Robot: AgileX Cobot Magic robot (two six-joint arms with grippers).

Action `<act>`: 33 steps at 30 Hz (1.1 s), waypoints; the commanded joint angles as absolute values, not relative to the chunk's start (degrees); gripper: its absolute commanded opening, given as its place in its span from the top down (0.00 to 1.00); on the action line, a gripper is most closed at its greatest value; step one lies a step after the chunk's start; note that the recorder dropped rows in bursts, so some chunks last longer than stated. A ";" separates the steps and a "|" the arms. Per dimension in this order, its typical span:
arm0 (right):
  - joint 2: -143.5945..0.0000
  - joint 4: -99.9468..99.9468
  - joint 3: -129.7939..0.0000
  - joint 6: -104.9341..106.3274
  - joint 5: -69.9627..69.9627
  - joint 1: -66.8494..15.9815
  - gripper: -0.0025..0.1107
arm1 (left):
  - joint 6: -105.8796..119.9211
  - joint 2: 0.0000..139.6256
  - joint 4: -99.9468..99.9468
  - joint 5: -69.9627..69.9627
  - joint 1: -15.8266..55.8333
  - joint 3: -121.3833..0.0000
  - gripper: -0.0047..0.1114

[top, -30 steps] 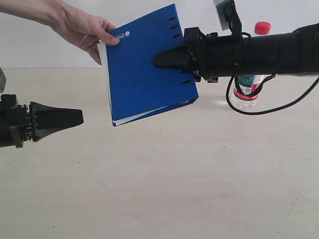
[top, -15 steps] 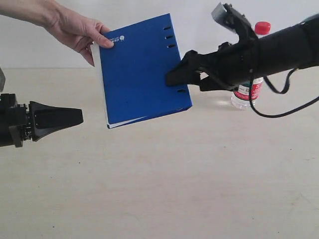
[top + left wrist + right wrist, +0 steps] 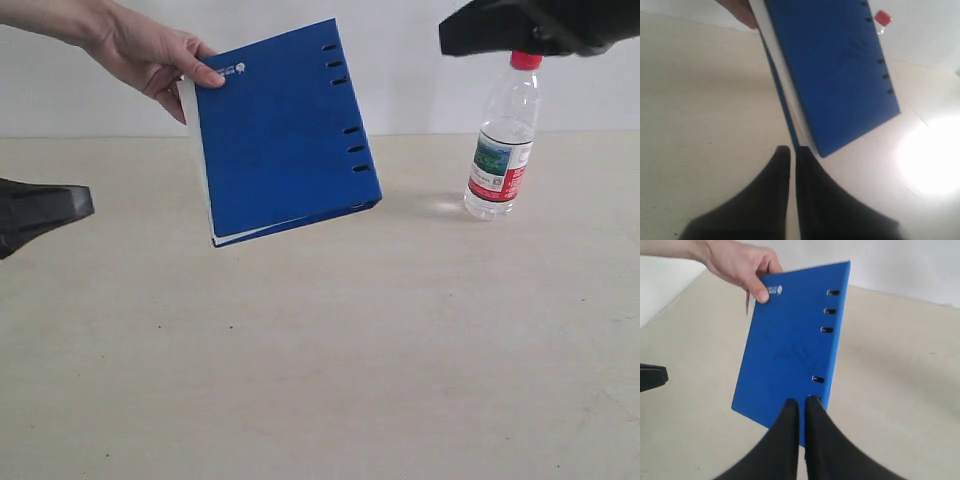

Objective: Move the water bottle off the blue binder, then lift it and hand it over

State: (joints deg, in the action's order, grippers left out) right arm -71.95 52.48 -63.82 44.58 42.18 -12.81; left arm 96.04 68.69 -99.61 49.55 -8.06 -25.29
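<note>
Binder [image 3: 285,130]: we see a hand [image 3: 150,60] holding it aloft | bottle [image 3: 503,140] upright on counter [image 3: 350,350], well apart | left claw [image 3: 792,152] pressed together, empty | right claw [image 3: 801,402] likewise

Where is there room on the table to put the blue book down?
The whole near part of the table is bare, in front of the binder and the bottle. A smaller bare strip lies between them. It is tighter by the bottle, with the right gripper near its top, and at the left edge, where the left gripper pokes in.
</note>
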 commanded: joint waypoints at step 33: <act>-4.56 51.30 -18.63 43.39 10.05 -12.56 0.98 | 77.98 15.70 -94.84 29.66 -8.33 -22.42 0.92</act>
